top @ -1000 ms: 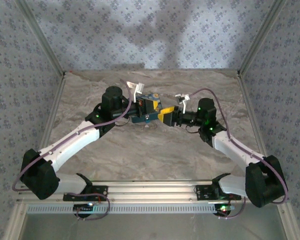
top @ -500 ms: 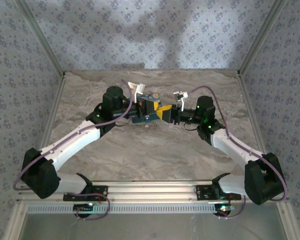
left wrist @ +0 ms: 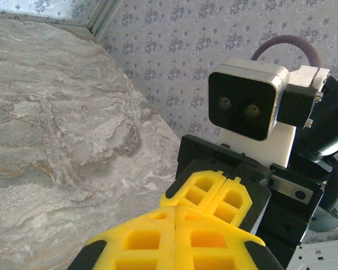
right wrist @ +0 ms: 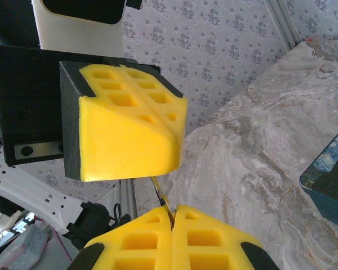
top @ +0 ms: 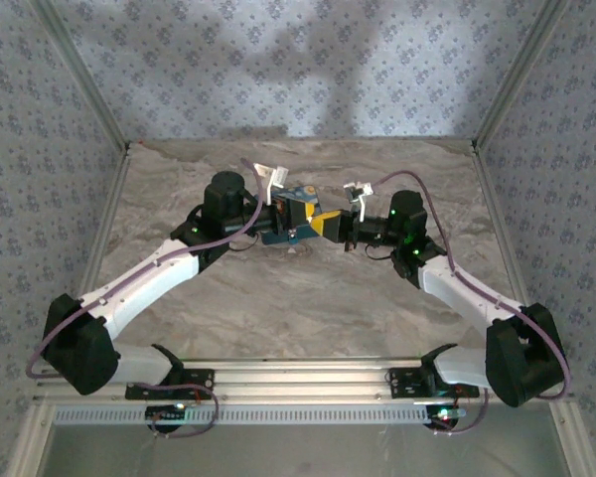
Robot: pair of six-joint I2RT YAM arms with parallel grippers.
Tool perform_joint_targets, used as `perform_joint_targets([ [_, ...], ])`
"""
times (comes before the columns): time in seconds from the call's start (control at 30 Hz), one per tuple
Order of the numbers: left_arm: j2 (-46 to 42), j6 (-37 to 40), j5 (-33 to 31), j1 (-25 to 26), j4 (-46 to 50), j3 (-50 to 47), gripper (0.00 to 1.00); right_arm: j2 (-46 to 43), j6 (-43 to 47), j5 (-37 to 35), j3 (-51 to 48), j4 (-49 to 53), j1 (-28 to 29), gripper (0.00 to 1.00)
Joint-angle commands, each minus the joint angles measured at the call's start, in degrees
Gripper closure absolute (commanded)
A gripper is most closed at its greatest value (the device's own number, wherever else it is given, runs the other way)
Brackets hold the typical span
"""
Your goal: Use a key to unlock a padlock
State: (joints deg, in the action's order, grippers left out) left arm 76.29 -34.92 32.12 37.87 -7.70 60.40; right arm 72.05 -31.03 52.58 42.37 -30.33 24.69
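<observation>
— Where are we holding the key (right wrist: 162, 197)?

— We are pinching it in the right gripper (right wrist: 172, 212), at the bottom centre of the right wrist view. The yellow pads are pressing flat together on its thin metal blade, which is pointing up toward the lower edge of the left gripper (left wrist: 175, 211).

— Is the left one gripping anything?

— Its pads are sitting fully together, but we are not managing to tell what, if anything, lies between them, nor where the padlock is.

— And from above?

— We are seeing both claws meeting tip to tip just above the centre of the marble table (top: 308, 308), with the painted tin (top: 278, 237) lying behind the left claw in the frame.
</observation>
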Motion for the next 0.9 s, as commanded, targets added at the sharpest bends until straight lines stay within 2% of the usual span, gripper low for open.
perform_joint_targets([
  [0.0, 0.3, 1.3, 0.9, 0.0, -0.2, 1.4, 1.0, -0.4, 1.5, 0.7, 1.7, 1.6, 0.3, 0.98],
  [0.33, 0.2, 1.6, -0.1, 0.1, 0.8, 2.3, 0.99, -1.3, 3.8, -0.2, 1.0, 5.4, 0.4, 1.0],
  [0.57, -0.7, 3.0, -4.4, -0.5, 5.0, 3.8, 0.45, -4.6, 5.9, -4.0, 0.3, 11.0, -0.9, 1.0],
  [0.63, -0.8, 3.7, -7.2, -1.0, 7.7, 4.5, 0.35, -5.9, 7.0, -5.9, -0.2, 13.8, -1.8, 1.0],
  [0.7, -0.4, 5.3, -10.3, -1.4, 11.1, 5.4, 0.29, -7.4, 7.9, -8.1, -0.9, 16.5, -2.8, 1.0],
  [0.87, 4.6, 11.4, -21.3, -1.6, 21.8, 10.7, 0.24, -11.5, 10.0, -17.2, -2.0, 24.6, -4.6, 1.0],
])
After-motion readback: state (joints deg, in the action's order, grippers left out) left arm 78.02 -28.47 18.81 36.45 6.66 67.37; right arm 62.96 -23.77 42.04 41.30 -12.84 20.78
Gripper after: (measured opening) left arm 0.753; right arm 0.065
